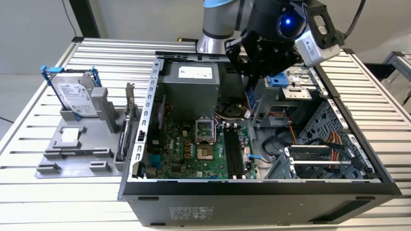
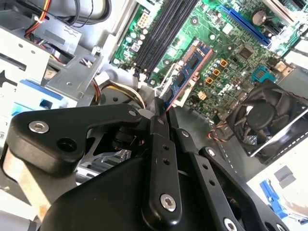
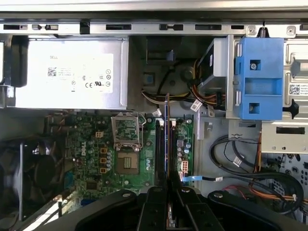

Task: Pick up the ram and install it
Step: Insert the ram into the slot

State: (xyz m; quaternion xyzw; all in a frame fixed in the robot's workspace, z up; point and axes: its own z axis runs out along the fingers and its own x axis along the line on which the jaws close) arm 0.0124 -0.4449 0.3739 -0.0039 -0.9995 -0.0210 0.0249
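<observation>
Above the motherboard [image 3: 96, 159], tool [image 2: 161, 108] clamps slim blue-edged ram [image 2: 187, 72].

exterior: high, looking down (far) | both wrist views: close above motherboard [image 3: 110, 163]

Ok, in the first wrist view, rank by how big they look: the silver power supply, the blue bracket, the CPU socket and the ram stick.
1. Power supply, clearly largest.
2. Blue bracket.
3. CPU socket, smaller than the bracket.
4. Ram, seen edge-on as a thin line in the gripper, so its true size is understated.
</observation>
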